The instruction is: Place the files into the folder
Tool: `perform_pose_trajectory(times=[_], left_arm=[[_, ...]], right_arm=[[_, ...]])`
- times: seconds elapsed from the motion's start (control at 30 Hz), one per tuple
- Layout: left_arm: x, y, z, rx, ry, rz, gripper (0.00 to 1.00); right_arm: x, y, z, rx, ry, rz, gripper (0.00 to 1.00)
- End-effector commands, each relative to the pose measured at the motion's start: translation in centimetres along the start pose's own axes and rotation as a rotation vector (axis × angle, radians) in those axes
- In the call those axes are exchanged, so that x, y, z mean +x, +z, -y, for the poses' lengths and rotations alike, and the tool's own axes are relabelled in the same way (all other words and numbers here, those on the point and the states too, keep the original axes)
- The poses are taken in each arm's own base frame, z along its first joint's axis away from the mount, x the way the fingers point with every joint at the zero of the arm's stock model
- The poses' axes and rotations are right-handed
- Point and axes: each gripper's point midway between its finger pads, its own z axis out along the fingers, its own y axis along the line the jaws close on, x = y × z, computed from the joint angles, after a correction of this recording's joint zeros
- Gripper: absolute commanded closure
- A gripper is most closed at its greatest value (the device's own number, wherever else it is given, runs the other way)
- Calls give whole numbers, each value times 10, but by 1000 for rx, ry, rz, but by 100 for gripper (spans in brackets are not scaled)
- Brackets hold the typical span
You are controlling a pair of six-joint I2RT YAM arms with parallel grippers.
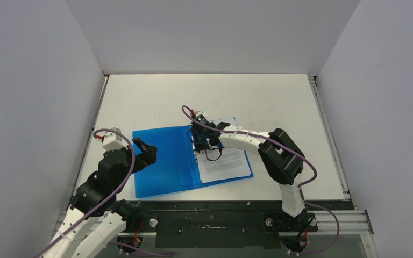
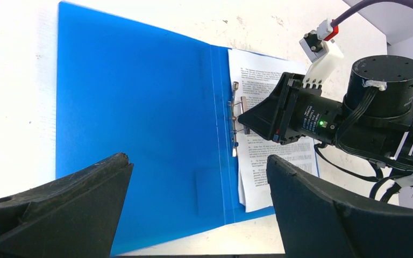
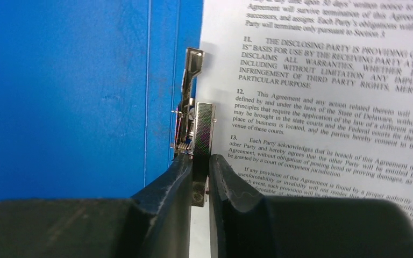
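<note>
One open blue folder (image 1: 161,161) on the table (image 1: 258,97), two arms over it.
On the near left, the left gripper (image 1: 151,153) hangs over the folder's left leaf, jaws spread wide and empty. The printed files (image 1: 226,164) lie on the right leaf (I can't count the sheets). At the spine, the right gripper (image 3: 200,161) is pinched onto the single metal clip (image 3: 204,123).

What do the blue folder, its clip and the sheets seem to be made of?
The folder looks like thin plastic: smooth, softly shiny, evenly blue. The clip seems metal: silver, with mirror-like glints. The sheets look like matte white paper, thin, with black print.
</note>
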Motion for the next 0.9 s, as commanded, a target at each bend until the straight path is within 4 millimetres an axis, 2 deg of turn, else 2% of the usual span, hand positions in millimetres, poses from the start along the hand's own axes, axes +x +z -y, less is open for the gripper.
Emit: perform_pose_trajectory(times=[0.0,0.17,0.37,0.87], left_arm=[[-9,-3,11,40,-5,17,3],[2,2,20,90,8,-27,3],[27,15,32,140,43,-135,3],[109,61,53,240,-1,-382,3]], right_arm=[[-16,-7,-4,11,-4,64,92],[-15,-11,0,25,-3,73,95],[-15,-20,10,37,-8,81,95],[-5,-48,43,36,-3,86,95]])
